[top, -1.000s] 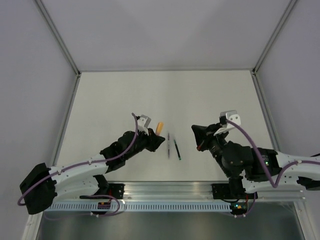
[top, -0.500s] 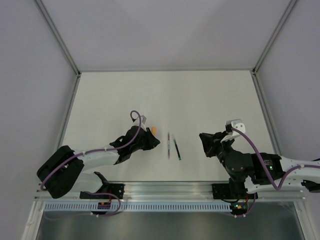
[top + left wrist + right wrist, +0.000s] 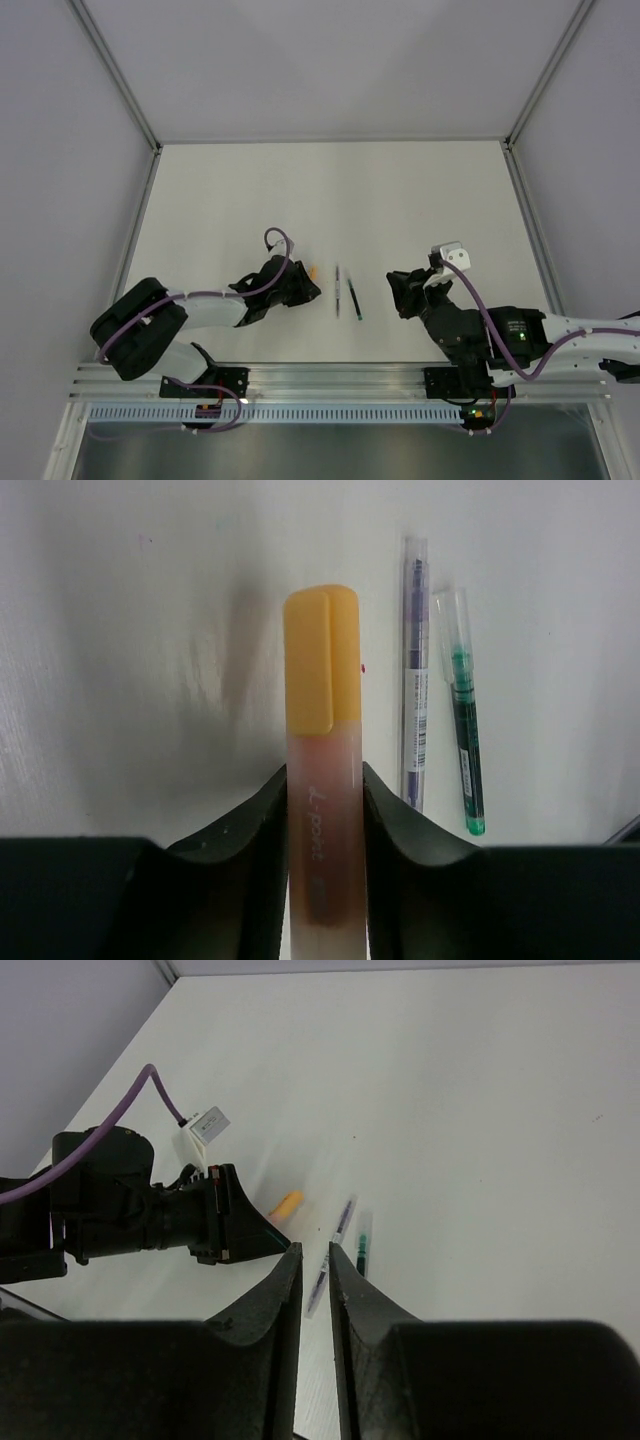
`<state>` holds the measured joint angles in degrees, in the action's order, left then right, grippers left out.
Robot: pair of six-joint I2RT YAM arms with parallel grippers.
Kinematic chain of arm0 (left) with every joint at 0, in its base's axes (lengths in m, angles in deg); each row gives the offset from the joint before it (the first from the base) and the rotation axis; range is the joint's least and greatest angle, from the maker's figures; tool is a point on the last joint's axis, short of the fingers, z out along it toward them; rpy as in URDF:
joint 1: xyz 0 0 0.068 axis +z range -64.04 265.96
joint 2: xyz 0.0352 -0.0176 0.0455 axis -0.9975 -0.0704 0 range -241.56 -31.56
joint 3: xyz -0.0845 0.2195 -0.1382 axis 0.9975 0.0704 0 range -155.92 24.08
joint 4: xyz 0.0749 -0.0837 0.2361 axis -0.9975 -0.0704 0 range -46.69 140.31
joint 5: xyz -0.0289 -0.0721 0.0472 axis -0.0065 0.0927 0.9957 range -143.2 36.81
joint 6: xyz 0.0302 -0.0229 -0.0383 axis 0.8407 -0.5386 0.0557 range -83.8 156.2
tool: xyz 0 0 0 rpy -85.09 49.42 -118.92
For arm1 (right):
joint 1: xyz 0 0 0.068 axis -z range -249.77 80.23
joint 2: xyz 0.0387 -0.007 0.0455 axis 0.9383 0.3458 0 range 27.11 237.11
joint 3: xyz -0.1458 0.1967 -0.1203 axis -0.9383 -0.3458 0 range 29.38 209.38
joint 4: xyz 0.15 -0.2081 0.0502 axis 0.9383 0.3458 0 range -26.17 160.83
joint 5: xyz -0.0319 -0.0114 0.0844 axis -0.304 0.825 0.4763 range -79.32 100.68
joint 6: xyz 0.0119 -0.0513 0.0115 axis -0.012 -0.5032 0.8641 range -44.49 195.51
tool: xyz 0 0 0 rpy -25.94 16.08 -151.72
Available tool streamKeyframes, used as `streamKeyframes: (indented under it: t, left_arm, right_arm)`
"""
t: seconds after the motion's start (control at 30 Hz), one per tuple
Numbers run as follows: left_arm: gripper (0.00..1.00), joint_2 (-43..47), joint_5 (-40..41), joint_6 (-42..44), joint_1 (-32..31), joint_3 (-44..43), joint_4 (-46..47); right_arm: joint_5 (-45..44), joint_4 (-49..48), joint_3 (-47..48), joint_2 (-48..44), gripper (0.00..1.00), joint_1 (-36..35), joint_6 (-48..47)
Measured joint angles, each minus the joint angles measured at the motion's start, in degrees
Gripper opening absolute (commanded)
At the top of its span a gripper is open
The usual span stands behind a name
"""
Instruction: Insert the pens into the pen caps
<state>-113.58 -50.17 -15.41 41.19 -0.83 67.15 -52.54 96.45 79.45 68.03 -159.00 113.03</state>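
An orange pen with its bright orange cap on lies low over the white table, its barrel between my left gripper's fingers, which are opening to let it go. From above only its orange tip shows beyond that gripper. To its right lie a grey-purple pen and a green pen, side by side, each with a clear cap on its far end. My right gripper hovers right of them, its jaws a narrow slit apart with nothing between.
The aluminium rail runs along the near edge of the table under both arm bases. Grey walls close the table in at the back and on both sides. The left arm's purple cable loops above its wrist.
My left gripper came down and back toward the near edge with the orange pen. My right gripper drew away from it, then shifted left, and its jaws parted slightly.
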Motion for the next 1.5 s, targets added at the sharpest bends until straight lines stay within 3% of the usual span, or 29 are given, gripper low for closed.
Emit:
streamKeyframes:
  t: [0.07, 0.37, 0.53, 0.73, 0.87, 1.03, 1.07, 1.1, 1.17, 1.2, 1.37, 1.5]
  left_arm:
    - [0.45, 0.24, 0.13, -0.02, -0.72, -0.07, -0.22]
    - [0.49, 6.08, 4.15, 0.0, -2.23, -0.35, -10.49]
    - [0.56, 9.57, 5.42, 0.7, -2.23, -1.46, -17.9]
    - [0.78, 14.71, 7.65, 5.22, -2.23, -10.75, -28.02]
    - [0.78, 18.03, 10.78, 9.6, -2.23, -17.38, -31.85]
    - [0.79, 18.84, 10.69, 18.01, -2.23, -20.7, -33.33]
    - [0.8, 18.84, 10.58, 19.37, -2.23, -20.65, -33.66]
    - [0.96, 18.82, 10.45, 20.74, -2.23, -20.33, -33.66]
    - [1.0, 19.39, 9.86, 23.26, -2.23, -18.21, -31.87]
    - [1.0, 20.26, 9.05, 24.13, -2.21, -15.96, -29.7]
    - [1.0, 30.01, 5.11, 27.87, -2.23, -5.09, -23.91]
    - [1.0, 40.19, 2.95, 29.94, -2.23, -3.21, -20.41]
  right_arm:
    - [0.13, -0.04, -0.02, 0.85, 0.24, 0.02, 0.0]
    - [0.31, -0.07, -0.11, 0.52, 0.28, 0.02, 0.17]
    - [0.35, -0.24, -0.11, 0.85, 0.38, 0.0, 0.2]
    - [2.01, -1.33, -0.11, 4.44, 0.53, 2.82, -1.14]
    - [7.72, -2.82, -0.09, 8.59, 0.58, 10.23, -3.3]
    - [13.88, -6.01, -0.66, 12.81, 0.64, 18.67, -5.4]
    - [15.8, -7.32, -1.42, 13.18, 0.68, 20.7, -5.81]
    - [17.97, -9.03, -2.71, 13.44, 0.81, 23.28, -6.16]
    - [21.57, -10.84, -4.94, 13.64, 0.96, 27.23, -6.64]
    - [23.82, -11.67, -6.36, 13.77, 0.98, 29.99, -6.75]
    - [27.65, -15.17, -10.8, 12.83, 0.98, 35.21, -6.73]
    - [30.21, -18.84, -14.53, 10.38, 0.98, 35.26, -4.28]
